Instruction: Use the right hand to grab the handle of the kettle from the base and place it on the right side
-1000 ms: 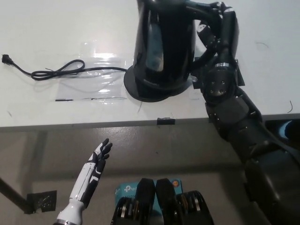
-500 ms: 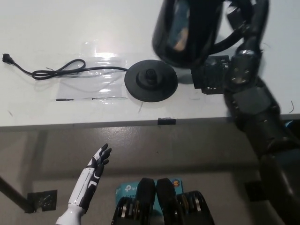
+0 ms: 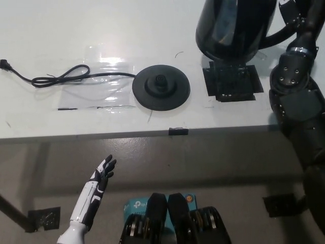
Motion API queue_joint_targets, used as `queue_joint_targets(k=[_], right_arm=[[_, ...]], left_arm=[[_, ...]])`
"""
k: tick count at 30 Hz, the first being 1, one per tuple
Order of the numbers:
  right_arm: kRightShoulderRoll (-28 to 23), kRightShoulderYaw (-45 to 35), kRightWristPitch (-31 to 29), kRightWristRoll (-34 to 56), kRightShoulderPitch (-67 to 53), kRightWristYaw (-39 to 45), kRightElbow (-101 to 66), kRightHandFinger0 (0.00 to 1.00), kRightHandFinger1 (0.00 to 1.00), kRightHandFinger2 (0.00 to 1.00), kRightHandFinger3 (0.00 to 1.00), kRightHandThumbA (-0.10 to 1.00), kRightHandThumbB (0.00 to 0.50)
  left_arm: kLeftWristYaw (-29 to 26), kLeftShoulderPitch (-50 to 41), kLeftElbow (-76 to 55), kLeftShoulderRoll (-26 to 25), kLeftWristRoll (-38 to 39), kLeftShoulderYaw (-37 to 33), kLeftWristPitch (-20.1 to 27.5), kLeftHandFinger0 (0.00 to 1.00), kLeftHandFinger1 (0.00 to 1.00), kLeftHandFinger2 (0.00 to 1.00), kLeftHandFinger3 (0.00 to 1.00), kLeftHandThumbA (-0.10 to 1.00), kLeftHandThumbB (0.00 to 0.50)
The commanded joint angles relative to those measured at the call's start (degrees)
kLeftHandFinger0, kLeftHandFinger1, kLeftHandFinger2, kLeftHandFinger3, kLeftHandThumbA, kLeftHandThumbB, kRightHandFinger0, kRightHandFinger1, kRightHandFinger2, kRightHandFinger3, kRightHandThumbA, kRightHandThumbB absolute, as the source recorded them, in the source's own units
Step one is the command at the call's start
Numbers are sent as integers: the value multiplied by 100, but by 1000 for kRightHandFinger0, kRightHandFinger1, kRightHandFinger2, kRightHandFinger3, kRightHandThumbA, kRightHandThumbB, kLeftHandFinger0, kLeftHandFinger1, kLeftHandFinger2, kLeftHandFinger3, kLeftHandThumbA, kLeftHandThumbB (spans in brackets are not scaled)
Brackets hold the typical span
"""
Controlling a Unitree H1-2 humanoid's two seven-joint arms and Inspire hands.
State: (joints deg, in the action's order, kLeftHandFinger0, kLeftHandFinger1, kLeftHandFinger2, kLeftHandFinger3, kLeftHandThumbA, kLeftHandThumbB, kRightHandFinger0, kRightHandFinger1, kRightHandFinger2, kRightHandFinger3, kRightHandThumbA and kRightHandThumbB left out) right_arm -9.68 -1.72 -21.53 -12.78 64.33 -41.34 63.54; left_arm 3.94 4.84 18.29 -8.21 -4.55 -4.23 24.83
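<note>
The black kettle (image 3: 234, 28) hangs above the white table (image 3: 61, 30) at the upper right, over a black square mat (image 3: 232, 82). My black right hand (image 3: 293, 15) is shut on the kettle's handle at the picture's top right edge. The round black base (image 3: 161, 88) lies bare on the table's middle, left of the kettle, with its cord (image 3: 56, 79) running off to the left. My white left hand (image 3: 99, 179) rests open below the table's front edge at the lower left.
A clear plastic sheet (image 3: 104, 84) is taped under the cord beside the base. A small black clip (image 3: 177, 131) sits on the table's front edge. A dark floor bracket (image 3: 43, 218) lies at the lower left.
The kettle has come off its base and travelled right and away with my right hand, now hanging over the black mat. The base stays put. My left hand has barely moved.
</note>
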Motion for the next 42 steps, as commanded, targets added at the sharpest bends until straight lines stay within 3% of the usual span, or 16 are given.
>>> queue_joint_targets(k=[1,5,7,12,20,24,25,26,27,28,29,31,32,35,37,42], right_arm=[[-214,146,-540,-93,311,-280,-238,0,0,418,489,-57,22],[-244,290,-540,-148,258,-349,-121,0,1,436,464,-53,19],[-268,413,-540,-203,204,-391,-80,0,2,372,330,-99,33],[-294,765,-540,-336,62,-643,3,0,0,363,312,-100,75],[-476,1119,-540,-386,-110,-813,138,0,3,433,428,-43,49],[-575,1319,-540,-460,-197,-911,157,2,113,558,547,-13,72],[-584,1347,-540,-465,-161,-899,199,68,223,695,638,23,99],[-602,1393,-540,-476,-152,-833,242,237,428,819,722,156,121],[-611,1420,-540,-468,-170,-755,247,281,450,794,680,213,129],[-629,1477,-540,-527,-184,-684,305,386,575,942,861,354,173],[-659,1526,-540,-522,-191,-426,411,625,816,1000,1000,504,254],[-678,1553,-540,-469,-206,-147,480,895,999,1000,1000,609,280],[-688,1509,-540,-336,-247,232,488,1000,1000,1000,1000,648,328],[-690,1512,-540,-232,-424,676,359,1000,1000,1000,1000,705,416],[-742,1451,-540,-72,-542,1185,202,1000,1000,1000,1000,733,410],[-793,1299,-540,193,-732,1831,-35,1000,1000,1000,1000,847,484]], left_arm=[[64,-41,-193,-90,129,63,209,991,1000,1000,1000,1000,500],[111,-22,-172,-82,181,87,210,997,1000,1000,1000,1000,500],[108,-41,-156,-61,186,91,210,1000,1000,1000,1000,1000,500],[97,-101,-197,-52,211,104,210,1000,1000,1000,1000,1000,500],[133,-114,-164,-20,309,120,210,1000,1000,1000,1000,1000,500],[140,-122,-160,-8,354,123,210,1000,1000,1000,1000,1000,500],[131,-84,-141,-12,358,137,210,1000,1000,1000,1000,1000,500],[121,-70,-136,-19,356,149,210,1000,1000,1000,1000,1000,500],[122,-90,-148,-21,362,150,210,1000,1000,1000,1000,1000,500],[116,-120,-166,-15,360,154,210,1000,1000,1000,1000,1000,500],[112,-119,-171,-13,356,161,210,1000,1000,1000,1000,1000,500],[121,-122,-171,-10,370,165,210,1000,1000,1000,1000,1000,500],[112,-110,-168,-11,354,168,210,1000,1000,1000,1000,1000,500],[127,-212,-237,-25,373,175,210,1000,1000,1000,1000,1000,500],[123,-193,-235,-23,385,189,210,1000,1000,1000,1000,1000,500],[137,-170,-226,-41,411,196,210,1000,1000,1000,1000,1000,500]])
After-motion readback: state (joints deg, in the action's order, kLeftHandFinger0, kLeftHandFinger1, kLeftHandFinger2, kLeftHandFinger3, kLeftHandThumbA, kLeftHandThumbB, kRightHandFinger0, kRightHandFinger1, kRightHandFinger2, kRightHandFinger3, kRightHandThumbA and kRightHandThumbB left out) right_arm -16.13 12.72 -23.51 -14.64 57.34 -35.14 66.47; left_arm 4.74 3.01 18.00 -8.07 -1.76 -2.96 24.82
